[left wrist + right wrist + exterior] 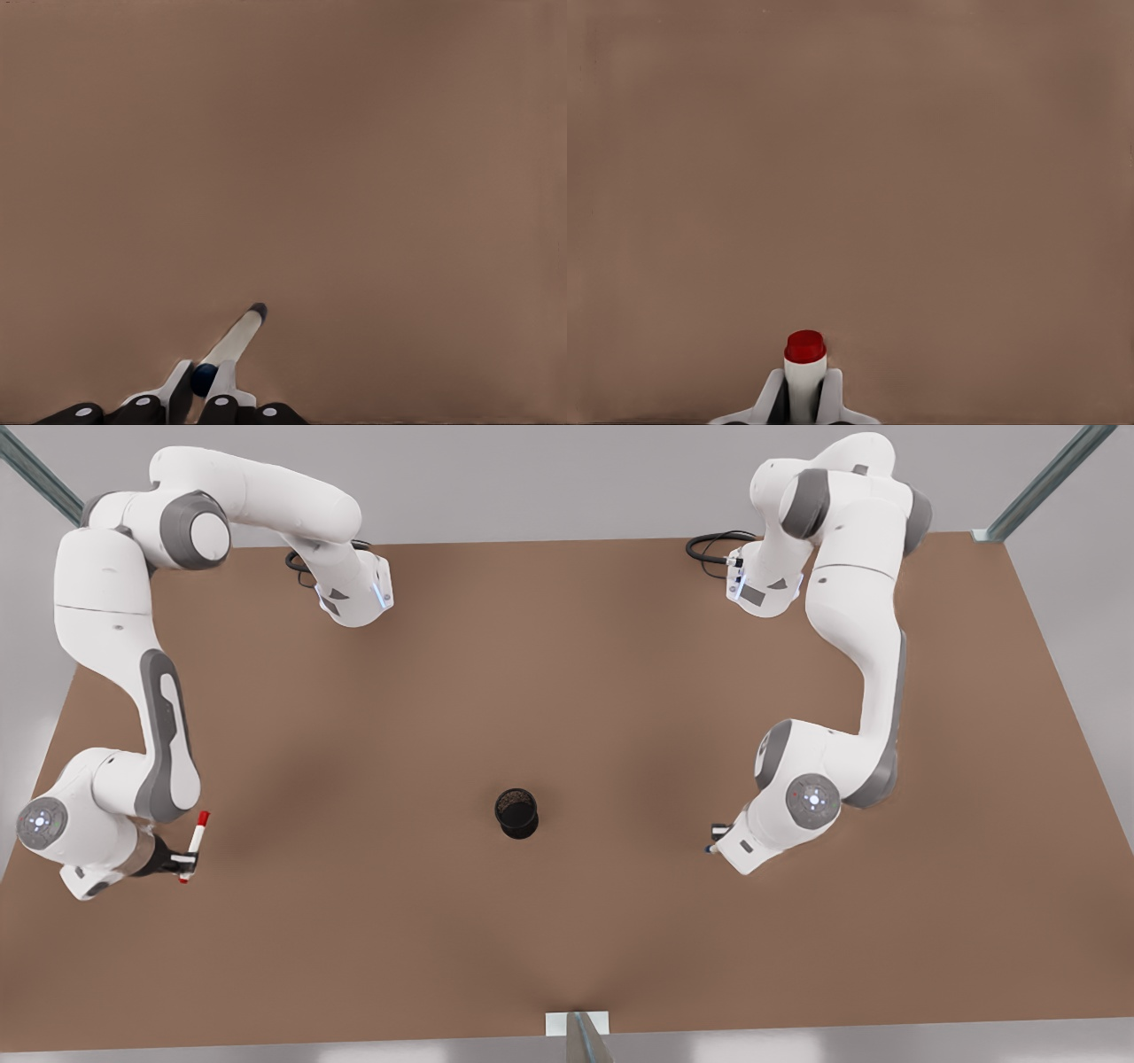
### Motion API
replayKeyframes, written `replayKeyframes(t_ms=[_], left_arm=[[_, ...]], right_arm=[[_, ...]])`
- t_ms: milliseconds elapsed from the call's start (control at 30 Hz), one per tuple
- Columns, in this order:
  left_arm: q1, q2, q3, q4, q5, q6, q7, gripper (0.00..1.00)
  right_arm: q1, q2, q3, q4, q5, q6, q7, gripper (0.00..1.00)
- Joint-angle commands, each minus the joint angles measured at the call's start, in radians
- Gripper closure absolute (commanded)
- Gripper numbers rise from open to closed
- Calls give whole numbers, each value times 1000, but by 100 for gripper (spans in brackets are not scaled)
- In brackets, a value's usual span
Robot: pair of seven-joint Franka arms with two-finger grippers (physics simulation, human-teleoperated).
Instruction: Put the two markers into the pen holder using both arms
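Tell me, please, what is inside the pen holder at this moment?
The pen holder holds no marker; its dark bottom is hidden. The red marker sits in the right tool, the blue marker in the left tool.

Pretty soft, even lighting all over, no harsh glare anywhere. The flat brown matte tabletop [567, 921] has broad, hazy darker patches under the two big white jointed robot arms [115, 655], with fuzzy edges, so the light reads as diffuse from overhead. The small black cylindrical mesh pen holder [516, 813] casts barely any shadow. In both wrist views the table looks smooth and featureless, darkening slightly toward the edges.
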Motion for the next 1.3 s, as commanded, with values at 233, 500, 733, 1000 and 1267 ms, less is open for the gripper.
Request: replayKeyframes(t_ms=[233, 500, 733, 1000, 1267], left_arm=[[-187, -5, -108, 151, -10, -10, -667, 79], [-330, 19, -102, 153, -10, 293, -927, 79], [-356, 90, -102, 134, -49, 288, -941, 79], [-396, 110, -99, 134, -22, 288, -950, 0], [118, -33, -90, 140, -39, -352, 35, 0]], right_arm=[[18, -79, 272, 89, -18, -61, 159, 79], [234, -79, 317, 208, -27, -85, 490, 79], [386, -79, 332, 238, -87, -116, 787, 79], [429, -79, 329, 237, -90, -112, 823, 79], [504, -79, 331, 221, -124, 43, 843, 79]])
